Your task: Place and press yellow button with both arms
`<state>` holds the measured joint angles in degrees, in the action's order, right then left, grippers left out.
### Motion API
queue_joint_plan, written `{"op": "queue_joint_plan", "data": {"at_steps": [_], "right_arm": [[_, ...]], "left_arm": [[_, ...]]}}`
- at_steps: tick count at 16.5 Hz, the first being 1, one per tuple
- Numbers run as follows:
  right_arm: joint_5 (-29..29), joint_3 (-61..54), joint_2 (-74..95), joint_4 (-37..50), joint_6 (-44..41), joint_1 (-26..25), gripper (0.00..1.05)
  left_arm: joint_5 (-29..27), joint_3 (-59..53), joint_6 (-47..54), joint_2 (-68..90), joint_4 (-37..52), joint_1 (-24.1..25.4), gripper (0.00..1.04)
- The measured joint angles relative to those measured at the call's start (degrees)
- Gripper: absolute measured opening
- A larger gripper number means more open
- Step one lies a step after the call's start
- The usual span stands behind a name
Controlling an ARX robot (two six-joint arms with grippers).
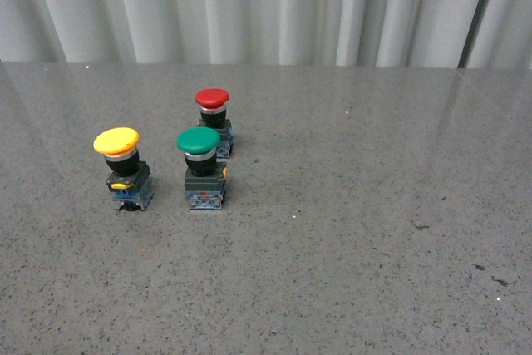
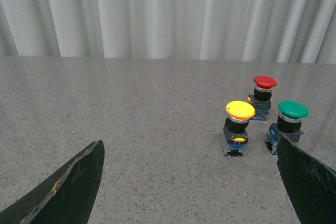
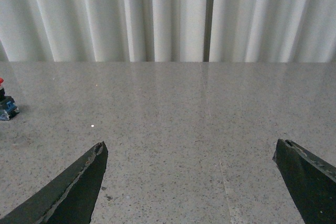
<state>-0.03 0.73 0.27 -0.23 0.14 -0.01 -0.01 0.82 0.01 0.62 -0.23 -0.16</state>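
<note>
The yellow button (image 1: pixel 122 164) stands upright on the grey table at the left, with a round yellow cap and a black and blue base. It also shows in the left wrist view (image 2: pixel 238 126), ahead of the gripper and toward one finger. My left gripper (image 2: pixel 189 153) is open and empty, well short of the button. My right gripper (image 3: pixel 190 153) is open and empty over bare table; the yellow button is out of that view. Neither arm shows in the front view.
A green-capped button (image 1: pixel 201 165) stands just right of the yellow one, and a red-capped button (image 1: pixel 214 119) stands behind it. Both show in the left wrist view: green (image 2: pixel 289 124), red (image 2: pixel 262 95). A white curtain (image 1: pixel 266 6) hangs behind the table.
</note>
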Motion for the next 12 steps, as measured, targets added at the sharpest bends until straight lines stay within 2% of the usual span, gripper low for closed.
{"op": "queue_joint_plan", "data": {"at_steps": [4,5,6,7,8,9,12], "right_arm": [[0.00,0.00,0.00,0.00,0.00,0.00,0.98],[0.00,0.00,0.00,0.00,-0.02,0.00,0.98],[0.09,0.00,0.00,-0.04,-0.04,0.00,0.98],[-0.02,0.00,0.00,0.02,-0.02,0.00,0.98],[-0.02,0.00,0.00,0.09,0.00,0.00,0.98],[0.07,0.00,0.00,-0.13,0.00,0.00,0.98],[0.00,0.00,0.00,-0.02,0.00,0.00,0.98]], "left_arm": [[0.00,0.00,0.00,0.00,0.00,0.00,0.98],[-1.73,0.46,-0.35,0.52,-2.19,-0.59,0.98],[-12.79,5.07,-4.28,7.17,-12.63,-5.57,0.98],[-20.39,9.29,-6.27,16.06,-14.93,-8.37,0.98],[-24.57,11.93,-6.80,22.16,-10.71,-6.54,0.98],[-24.79,14.88,-6.62,27.41,-5.38,-3.56,0.98],[-22.53,18.47,-5.55,33.42,0.55,-1.14,0.98]]}}
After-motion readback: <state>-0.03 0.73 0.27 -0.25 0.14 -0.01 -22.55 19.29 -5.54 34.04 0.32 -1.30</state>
